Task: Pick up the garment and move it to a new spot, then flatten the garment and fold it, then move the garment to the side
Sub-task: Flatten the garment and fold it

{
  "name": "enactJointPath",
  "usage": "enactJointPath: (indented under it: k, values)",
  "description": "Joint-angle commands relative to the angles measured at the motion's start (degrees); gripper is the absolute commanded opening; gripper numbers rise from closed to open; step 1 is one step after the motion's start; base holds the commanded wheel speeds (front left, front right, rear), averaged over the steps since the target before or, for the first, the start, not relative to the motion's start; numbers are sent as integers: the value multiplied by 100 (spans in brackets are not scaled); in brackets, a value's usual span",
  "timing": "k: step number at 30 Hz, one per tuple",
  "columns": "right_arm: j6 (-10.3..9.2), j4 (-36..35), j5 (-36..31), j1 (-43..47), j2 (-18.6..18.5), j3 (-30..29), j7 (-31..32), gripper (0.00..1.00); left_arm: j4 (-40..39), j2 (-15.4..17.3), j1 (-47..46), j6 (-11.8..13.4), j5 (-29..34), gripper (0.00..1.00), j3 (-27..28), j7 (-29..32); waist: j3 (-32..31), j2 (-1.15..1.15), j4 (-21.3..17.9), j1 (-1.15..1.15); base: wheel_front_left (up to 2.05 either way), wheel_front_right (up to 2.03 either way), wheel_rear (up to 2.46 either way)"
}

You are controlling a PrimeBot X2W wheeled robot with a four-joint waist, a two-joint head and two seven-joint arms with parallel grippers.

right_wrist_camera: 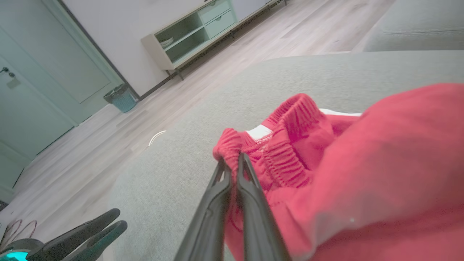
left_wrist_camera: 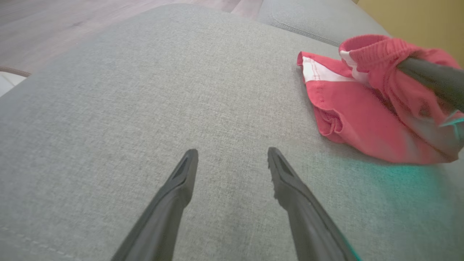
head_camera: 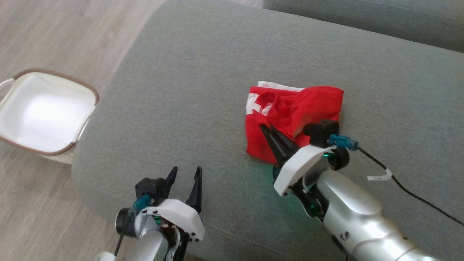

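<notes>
Garment: folded red fabric shorts (head_camera: 290, 116) with white side trim and a ribbed elastic waistband. They lie in a compact, roughly square bundle on the grey woven sofa cushion (head_camera: 203, 72), about midway between its front and back edges.
Long axis: judged unclear while folded; the waistband end faces the cushion's left edge, and the bulk of the cloth lies away from it.
Right end effector (right_wrist_camera: 232, 157): fingers pressed together on a raised fold of the waistband, reaching in from the cushion's front edge. The cloth there is lifted clear of the cushion, while the rest sags onto it.
Left end effector (head_camera: 186, 170): fingers spread wide and holding nothing, above bare cushion near the front edge. The shorts are well apart from it, ahead and to its right.
Nearer arm: the right, already on the cloth. I judge any carry to a new spot would start from that single pinch, with most of the fabric trailing.
Surface: soft, textured upholstery, likely to drag on dangling cloth.
Beside the cushion: a white fabric basket with a brown rim (head_camera: 58, 74) stands on the pale wood-look floor (head_camera: 54, 36), off the left edge.
Room: a low open shelf unit (right_wrist_camera: 188, 36) against the wall, a small waste bin (right_wrist_camera: 121, 98) and a pale green door (right_wrist_camera: 36, 72).
</notes>
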Motion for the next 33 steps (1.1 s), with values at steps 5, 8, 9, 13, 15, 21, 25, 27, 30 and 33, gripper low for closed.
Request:
enactJointPath:
  k: [5,8,9,13,15,21,25,27,30,33]
  values:
    - [37,11,242,-406,128,379,-274,100,-210,74,-150,107,-45,100,60,-35,13,0,124,0,0,0,0]
    - [37,87,244,-513,128,407,-419,100,-211,74,-175,134,-14,100,104,-35,6,0,-26,0,0,0,0]
    - [37,121,198,-543,128,365,-464,100,-211,74,-185,141,-4,100,130,-35,-2,0,-91,0,0,0,0]
    - [37,27,-184,-562,128,-236,-532,100,-251,74,-195,190,88,100,282,-35,-47,0,-416,0,0,0,0]
    - [37,-177,-559,-410,129,-792,-535,100,-280,74,-188,215,169,100,377,-35,-74,0,-593,0,0,0,0]
    - [37,-600,-1540,243,129,-2091,-536,100,-396,74,-166,291,496,100,635,-35,-183,0,-1002,0,0,0,0]
    - [37,-851,-2017,748,129,-2729,-537,100,-522,74,-57,337,762,100,885,-35,-293,0,-1318,0,0,0,0]
    - [37,-895,-2152,956,129,-2868,-537,100,-579,74,41,342,903,100,1032,-35,-359,0,-1489,0,0,0,0]
    - [37,-954,-2246,1261,129,-2966,-537,100,-683,74,305,336,1105,100,1313,-35,-470,0,-1787,0,0,0,0]
    - [37,-961,-2200,1469,129,-2926,-537,100,-761,74,562,331,1187,100,1534,-35,-588,0,-1989,0,0,0,0]
